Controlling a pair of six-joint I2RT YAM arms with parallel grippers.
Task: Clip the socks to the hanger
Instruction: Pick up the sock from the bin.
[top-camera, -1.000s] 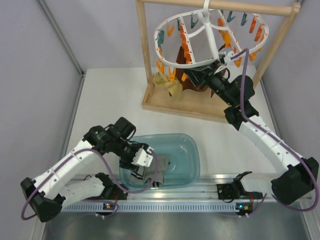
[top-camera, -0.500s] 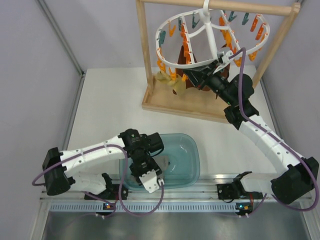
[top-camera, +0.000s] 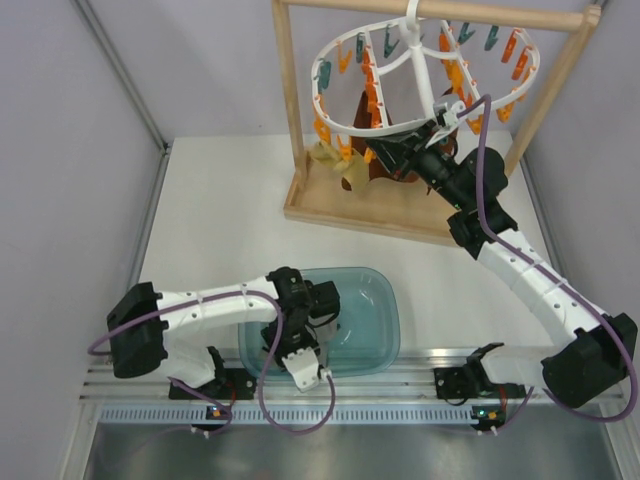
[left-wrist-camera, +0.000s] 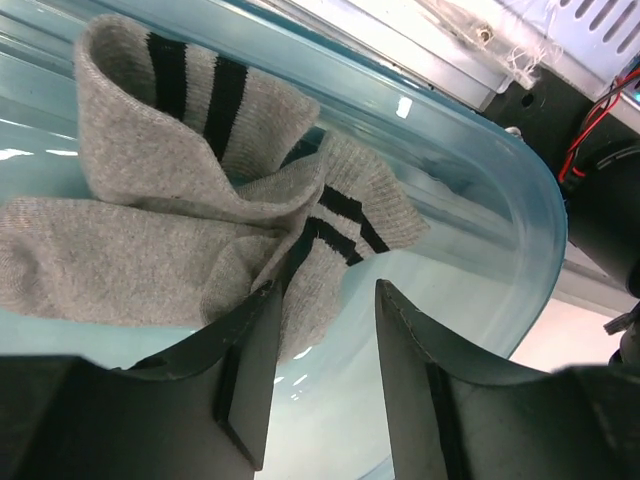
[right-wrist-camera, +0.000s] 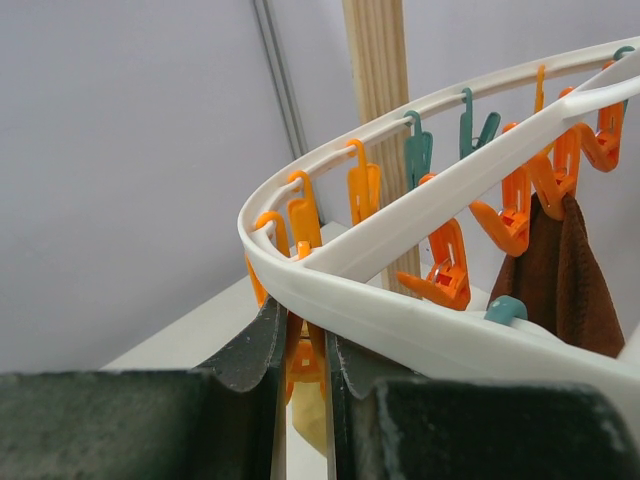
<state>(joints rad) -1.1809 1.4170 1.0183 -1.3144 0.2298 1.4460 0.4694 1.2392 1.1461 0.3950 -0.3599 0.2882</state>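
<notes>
Two grey socks (left-wrist-camera: 150, 200) with dark striped cuffs lie crumpled in the teal basin (left-wrist-camera: 500, 190). My left gripper (left-wrist-camera: 328, 300) is open and empty just above them, its left finger over a sock's edge. In the top view it (top-camera: 303, 372) points at the basin's near rim (top-camera: 375, 300) and the arm hides the socks. My right gripper (right-wrist-camera: 302, 330) is shut on an orange clip (right-wrist-camera: 303, 365) under the white hanger's ring (right-wrist-camera: 400, 320). A yellow sock (right-wrist-camera: 312, 425) hangs below that clip. In the top view the right gripper (top-camera: 385, 152) is at the hanger's (top-camera: 330, 60) lower rim.
The hanger hangs from a wooden rack (top-camera: 287, 100) at the back of the table. A dark brown sock (right-wrist-camera: 560, 270) hangs from orange clips to the right. Mustard-yellow fabric (top-camera: 330, 160) hangs by the rack's left post. Grey walls stand on both sides.
My left arm has turned and lowered its gripper over the basin's near side. The right gripper has stayed on the clip; the hanger shifted slightly.
</notes>
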